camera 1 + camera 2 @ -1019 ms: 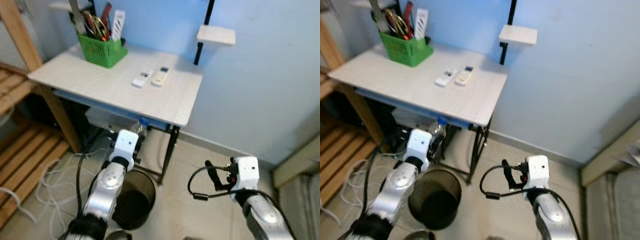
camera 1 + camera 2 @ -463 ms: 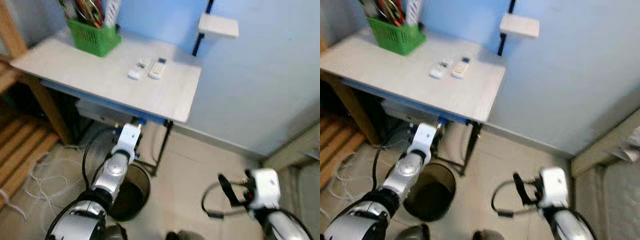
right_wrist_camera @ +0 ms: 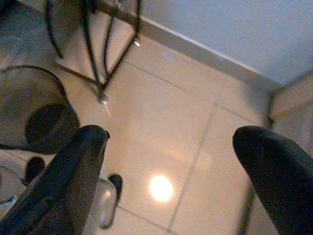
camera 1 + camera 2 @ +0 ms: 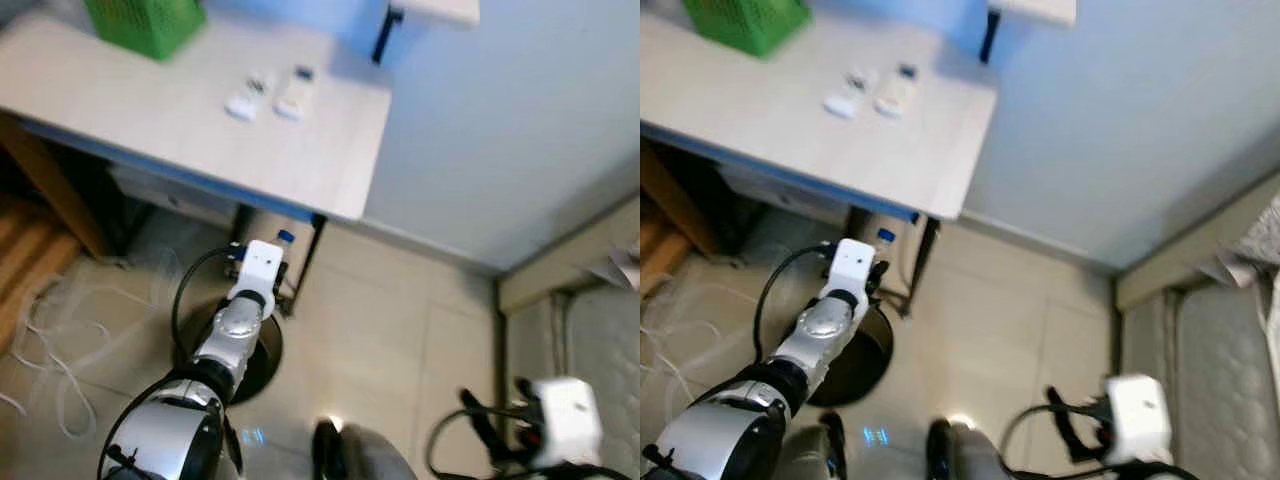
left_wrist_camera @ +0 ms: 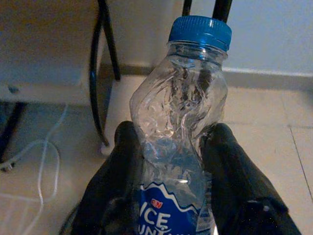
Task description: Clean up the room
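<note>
A crumpled clear plastic water bottle (image 5: 182, 112) with a blue cap and a blue label is clamped between the black fingers of my left gripper (image 5: 171, 147). In the left eye view the bottle's cap (image 4: 285, 237) shows just past my left wrist, beside the table's black leg. A black waste bin (image 4: 264, 346) stands on the floor right under that arm, partly hidden by it. My right gripper (image 3: 171, 147) hangs low on the right over bare floor tiles, open and holding nothing; the bin (image 3: 39, 112) lies off to its side.
A white table (image 4: 200, 130) carries two remote controls (image 4: 270, 94) and a green basket (image 4: 140, 15). Loose white cables (image 4: 45, 330) lie on the floor to the left by a wooden frame (image 4: 45, 175). A mattress (image 4: 1230, 350) borders the right.
The whole view has swung down and to the right as the camera moved. My left gripper still holds the bottle above the bin. My right arm now sits lower in view.
</note>
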Available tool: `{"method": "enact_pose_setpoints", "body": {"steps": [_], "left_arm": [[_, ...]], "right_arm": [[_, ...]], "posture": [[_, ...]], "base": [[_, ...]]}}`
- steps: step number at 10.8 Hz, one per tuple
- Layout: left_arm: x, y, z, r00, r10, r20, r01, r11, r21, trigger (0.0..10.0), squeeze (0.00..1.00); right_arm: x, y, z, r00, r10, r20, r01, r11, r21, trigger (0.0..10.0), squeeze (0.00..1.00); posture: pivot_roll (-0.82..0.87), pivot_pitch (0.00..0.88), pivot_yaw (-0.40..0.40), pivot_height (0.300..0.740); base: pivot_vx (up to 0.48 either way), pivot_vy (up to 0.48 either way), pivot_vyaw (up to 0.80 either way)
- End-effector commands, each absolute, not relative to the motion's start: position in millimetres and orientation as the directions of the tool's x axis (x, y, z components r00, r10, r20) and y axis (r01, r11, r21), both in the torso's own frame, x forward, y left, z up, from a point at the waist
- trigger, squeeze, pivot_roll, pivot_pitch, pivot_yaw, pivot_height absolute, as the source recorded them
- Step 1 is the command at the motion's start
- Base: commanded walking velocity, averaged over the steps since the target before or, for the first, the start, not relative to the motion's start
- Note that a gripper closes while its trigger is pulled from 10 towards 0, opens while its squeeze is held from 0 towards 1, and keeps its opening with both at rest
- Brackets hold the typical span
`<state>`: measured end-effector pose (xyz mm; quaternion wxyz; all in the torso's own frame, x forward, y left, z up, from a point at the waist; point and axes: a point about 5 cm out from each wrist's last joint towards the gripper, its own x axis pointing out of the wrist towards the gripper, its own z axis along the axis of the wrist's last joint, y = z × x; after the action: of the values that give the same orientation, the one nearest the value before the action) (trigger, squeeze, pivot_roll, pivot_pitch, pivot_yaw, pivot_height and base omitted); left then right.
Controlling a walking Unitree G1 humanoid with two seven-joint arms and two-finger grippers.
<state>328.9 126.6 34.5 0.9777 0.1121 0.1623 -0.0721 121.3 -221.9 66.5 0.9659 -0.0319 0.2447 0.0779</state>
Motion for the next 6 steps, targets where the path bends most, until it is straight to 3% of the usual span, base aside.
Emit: {"method": "enact_pose_setpoints", "body": {"steps": [1,6], "left_arm": [[319.0,126.1,21.9,0.921,-0.094,-0.377,0.174,0.967,0.183,10.0,1.0],[311.1,133.2,12.5,0.916,-0.025,-0.401,0.122,0.968,0.217,10.0,1.0]], "right_arm": [[116.9,-231.9,71.6,0.862,0.116,-0.493,-0.158,0.986,-0.044,10.0,0.0],[126.2,-231.6,71.0,0.855,0.133,-0.502,-0.175,0.984,-0.037,10.0,0.0]], "posture": [[-0.35,0.315,-0.192,0.74],[-0.32,0.298,-0.2,0.74]], "base": [[0.0,0.0,0.0],[0.0,0.0,0.0]]}}
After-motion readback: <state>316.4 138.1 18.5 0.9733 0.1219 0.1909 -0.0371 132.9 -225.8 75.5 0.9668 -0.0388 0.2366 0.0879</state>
